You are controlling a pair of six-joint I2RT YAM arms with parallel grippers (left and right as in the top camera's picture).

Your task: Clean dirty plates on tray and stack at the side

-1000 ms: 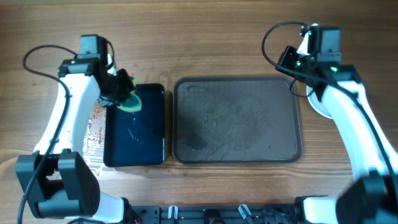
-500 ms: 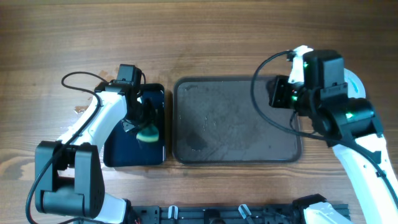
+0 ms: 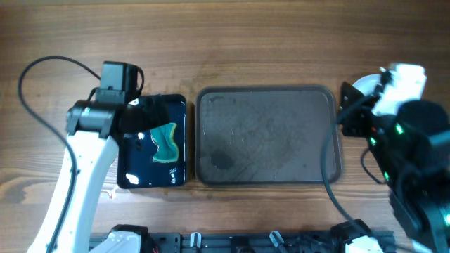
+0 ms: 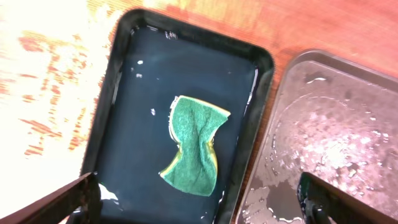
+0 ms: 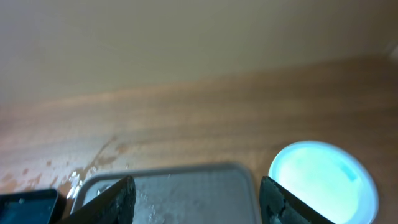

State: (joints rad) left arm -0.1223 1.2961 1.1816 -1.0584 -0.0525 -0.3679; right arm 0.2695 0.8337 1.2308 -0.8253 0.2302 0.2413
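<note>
We see both hang spread and empty: left gripper (image 4: 198,186) over the sponge (image 4: 194,146), right gripper (image 5: 198,186) nearer the plates (image 5: 323,177), seemingly stacked on the bench just right of the bare tray (image 3: 267,133).

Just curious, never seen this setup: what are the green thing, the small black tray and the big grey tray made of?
Green thing: seemingly a sponge, fuzzy green scouring face over yellow foam. Black tray: glossy, reflective; plastic or coated metal. Grey tray: matte, dotted texture; probably plastic.
</note>
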